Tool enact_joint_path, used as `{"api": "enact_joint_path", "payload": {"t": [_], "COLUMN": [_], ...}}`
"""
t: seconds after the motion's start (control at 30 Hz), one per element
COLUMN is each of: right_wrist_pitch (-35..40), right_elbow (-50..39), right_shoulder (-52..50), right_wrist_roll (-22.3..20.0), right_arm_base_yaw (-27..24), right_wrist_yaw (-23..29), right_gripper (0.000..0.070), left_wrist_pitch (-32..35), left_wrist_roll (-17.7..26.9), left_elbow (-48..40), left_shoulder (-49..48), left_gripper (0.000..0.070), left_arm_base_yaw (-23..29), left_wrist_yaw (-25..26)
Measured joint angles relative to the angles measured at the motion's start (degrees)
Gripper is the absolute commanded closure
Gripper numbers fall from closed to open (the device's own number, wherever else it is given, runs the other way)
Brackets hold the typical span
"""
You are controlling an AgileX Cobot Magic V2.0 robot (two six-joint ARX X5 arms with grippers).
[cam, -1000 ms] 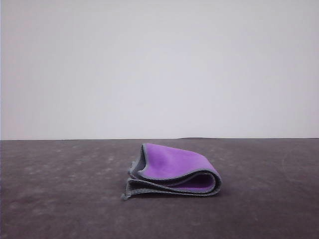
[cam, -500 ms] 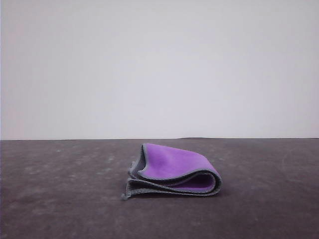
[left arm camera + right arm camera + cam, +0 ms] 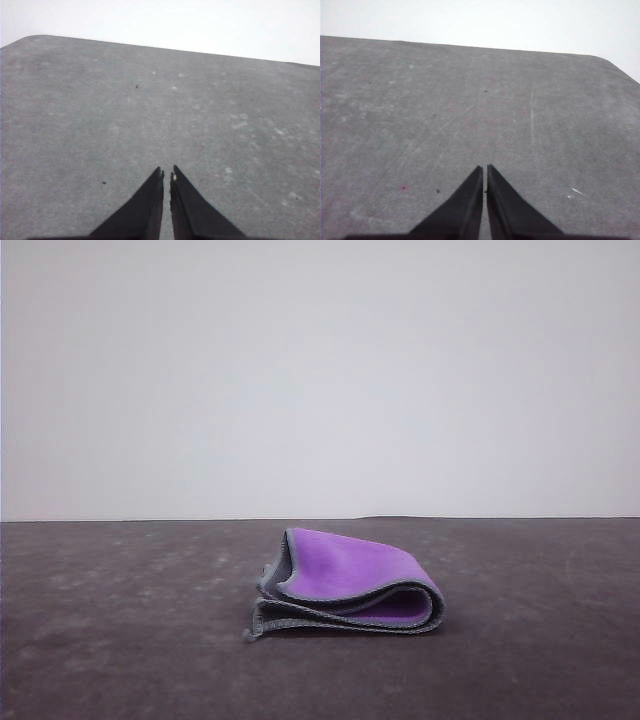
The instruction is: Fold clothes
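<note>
One folded cloth point(image 3: 345, 585) mid-table point(image 3: 120, 640), hem edges stacked.

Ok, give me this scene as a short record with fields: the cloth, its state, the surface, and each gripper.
cloth: purple and dark grey cloth, light grey hem
state: folded over in layers, purple face up
surface: dark grey table, cloth lying on it
left gripper: shut, over bare table, holding nothing
right gripper: shut, over bare table, holding nothing
</note>
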Motion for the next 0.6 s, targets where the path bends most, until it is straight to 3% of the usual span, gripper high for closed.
{"api": "enact_joint_path", "payload": {"t": [0.6], "right_wrist_pitch": [0.00], "right_elbow": [0.00], "right_shoulder": [0.00], "right_wrist_roll": [0.00], "right_arm_base_yaw": [0.00], "right_wrist_yaw": [0.02], "right_gripper": [0.0691], "left_wrist_pitch": [0.00], "left_wrist_roll": [0.00], "left_elbow": [0.00], "left_shoulder": [0.00], "left_gripper": [0.0683], "left_arm_base_yaw": [0.00], "left_wrist_yaw": [0.00]}}
